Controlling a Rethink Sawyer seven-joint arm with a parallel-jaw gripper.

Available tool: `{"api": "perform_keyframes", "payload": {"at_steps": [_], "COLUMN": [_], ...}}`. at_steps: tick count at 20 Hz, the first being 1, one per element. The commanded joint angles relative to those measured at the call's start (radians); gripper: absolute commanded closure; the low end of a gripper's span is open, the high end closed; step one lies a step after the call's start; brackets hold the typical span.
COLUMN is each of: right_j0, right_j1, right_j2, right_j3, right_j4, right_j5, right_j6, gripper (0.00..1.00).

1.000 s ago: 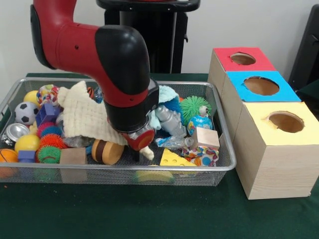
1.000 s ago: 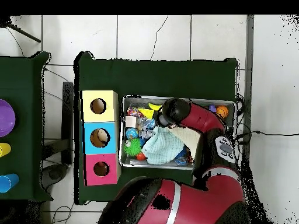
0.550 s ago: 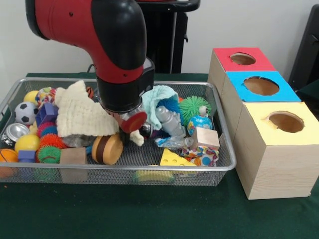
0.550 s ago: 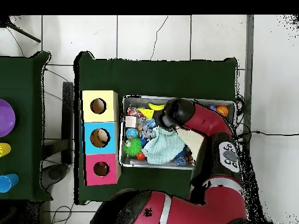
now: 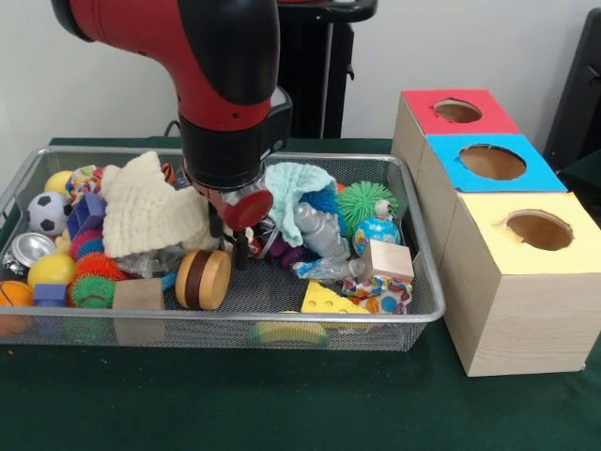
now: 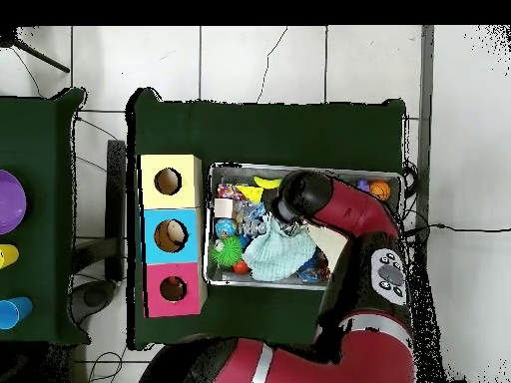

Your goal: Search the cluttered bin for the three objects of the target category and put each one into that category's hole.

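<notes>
At nine o'clock in the bin point(image 5: 413, 246) we see a soccer ball point(image 5: 47, 212), a yellow ball point(image 5: 52, 270) and spiky balls point(image 5: 94, 290) packed together. Next comes a cream cloth point(image 5: 146, 211), with a wooden block point(image 5: 138, 294) at its six o'clock. We reach the gripper point(image 5: 230, 235), low in the bin over the wooden wheel point(image 5: 204, 279); its fingers stand wide open. At its three o'clock lie a teal cloth point(image 5: 291, 183), a crushed bottle point(image 5: 317, 228), a green spiky ball point(image 5: 366, 202) and a cheese wedge point(image 5: 329, 299). Far right, three boxes: red point(image 5: 457, 111) at twelve, blue point(image 5: 488, 162), yellow point(image 5: 535, 230) at six.
</notes>
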Motion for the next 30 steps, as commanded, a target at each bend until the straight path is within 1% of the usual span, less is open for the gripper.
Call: {"api": "perform_keyframes", "payload": {"at_steps": [1,6,7,8,9,10,11,12,14,15,17,19,21,24,25,27,30], "right_j0": [0.027,0.042,0.040,0.050,0.064,0.070,0.082,0.079,0.079,0.076,0.081,0.087,0.089,0.081,0.070,0.052,0.039], "right_j1": [0.017,0.012,0.006,0.004,-0.001,-0.002,0.006,0.009,0.016,0.008,-0.007,-0.009,0.004,0.031,0.048,0.072,0.101], "right_j2": [-0.001,-0.008,0.001,-0.006,-0.013,-0.015,-0.027,-0.023,-0.023,-0.017,-0.010,-0.010,-0.022,-0.032,-0.027,-0.014,-0.002], "right_j3": [0.124,0.146,0.164,0.169,0.184,0.189,0.181,0.183,0.171,0.180,0.204,0.210,0.180,0.110,0.071,0.025,-0.022], "right_j4": [0.044,0.050,0.062,0.060,0.057,0.057,0.051,0.058,0.058,0.061,0.069,0.069,0.053,0.041,0.036,0.040,0.035], "right_j5": [0.079,0.076,0.080,0.070,0.034,0.019,-0.002,-0.024,-0.004,0.003,-0.008,-0.038,-0.058,-0.043,-0.034,-0.010,-0.003], "right_j6": [0.217,0.216,0.217,0.221,0.230,0.229,0.237,0.237,0.222,0.209,0.201,0.201,0.187,0.164,0.144,0.125,0.102], "gripper": [0.00,0.00,0.00,0.00,0.00,0.00,0.00,0.00,0.00,0.00,0.00,0.00,0.00,0.00,0.00,0.00,0.00]}}
